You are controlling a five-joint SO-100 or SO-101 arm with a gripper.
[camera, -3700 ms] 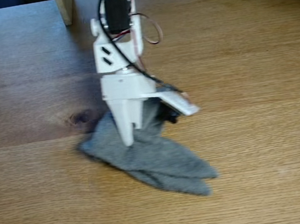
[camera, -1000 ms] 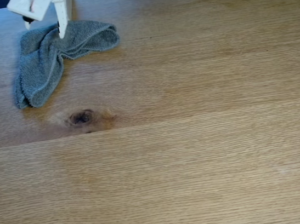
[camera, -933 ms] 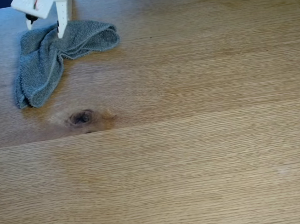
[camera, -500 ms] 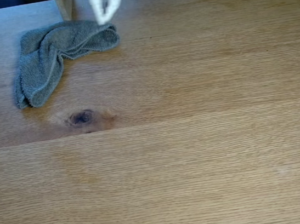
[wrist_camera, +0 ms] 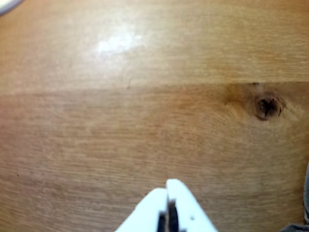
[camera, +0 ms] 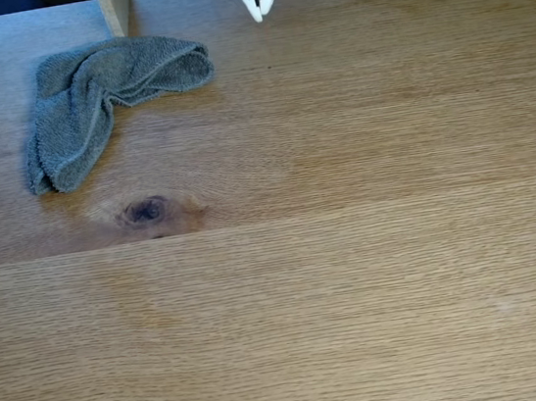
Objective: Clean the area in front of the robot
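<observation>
Fixed view, near to far. Nearest: bare oak tabletop (camera: pixel 364 326) of wide grained planks, with a faint pale smudge (camera: pixel 504 305) at lower right. Mid-distance, left: dark knot (camera: pixel 145 211) in the wood. Beyond it: crumpled grey cloth (camera: pixel 96 95), lying flat at the far left, touched by nothing. Far edge: pale wooden post (camera: pixel 114 7) just behind the cloth. To its right, well apart from the cloth: white gripper (camera: pixel 259 14), tips pointing down, pressed together, empty.

Wrist view: gripper (wrist_camera: pixel 167 186) tips closed at bottom centre above the tabletop (wrist_camera: pixel 120 145); knot (wrist_camera: pixel 267 106) at right; grey cloth sliver (wrist_camera: pixel 305 203) at right edge.
</observation>
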